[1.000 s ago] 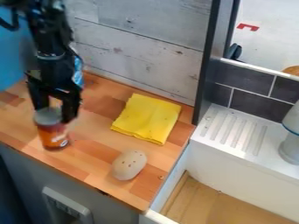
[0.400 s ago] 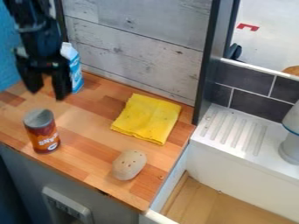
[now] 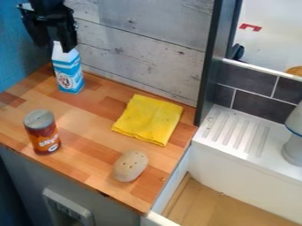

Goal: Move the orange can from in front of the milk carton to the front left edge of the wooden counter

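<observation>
Gripper [image 3: 54, 45] spread near the top of the upright blue-and-white carton [image 3: 69, 76], brown-and-orange metal can [image 3: 42, 132] near the wooden surface's [image 3: 88, 132] front edge; if you lower off-centre, a fingertip could topple the carton.

Black arm [image 3: 52, 5], blocky black hand [image 3: 54, 47], two thick fingers [image 3: 68, 40].

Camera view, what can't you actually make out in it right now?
All in the camera view:
- Carton: part of its top, behind the gripper.
- Arm: cut off by the top edge.
- Can: far side, turned away.
- Pale object: cut off by the right edge.
</observation>
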You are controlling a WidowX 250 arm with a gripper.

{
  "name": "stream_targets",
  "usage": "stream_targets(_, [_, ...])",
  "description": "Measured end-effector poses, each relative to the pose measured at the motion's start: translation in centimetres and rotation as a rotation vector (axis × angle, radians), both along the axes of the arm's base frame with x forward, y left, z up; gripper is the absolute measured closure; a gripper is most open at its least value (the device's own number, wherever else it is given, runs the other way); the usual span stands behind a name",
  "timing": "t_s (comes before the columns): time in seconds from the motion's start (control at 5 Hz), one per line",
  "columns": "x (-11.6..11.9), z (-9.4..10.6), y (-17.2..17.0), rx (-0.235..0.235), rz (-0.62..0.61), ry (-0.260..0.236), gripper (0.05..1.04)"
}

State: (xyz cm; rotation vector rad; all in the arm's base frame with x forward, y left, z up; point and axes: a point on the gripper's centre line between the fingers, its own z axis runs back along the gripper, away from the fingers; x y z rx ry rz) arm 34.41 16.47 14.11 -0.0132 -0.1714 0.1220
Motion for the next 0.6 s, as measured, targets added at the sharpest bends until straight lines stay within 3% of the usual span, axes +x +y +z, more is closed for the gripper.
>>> stream_targets(0.2, [1.4, -1.4, 2.0, 0.115, 0.058, 0.066, 0.075])
stream_targets(0.4, [2.3, -2.2, 1.7, 0.129, 0.036, 0.070, 0.075])
stream_targets(0.6, [4.2, -3.0, 1.4, 0.049, -0.063, 0.075, 0.075])
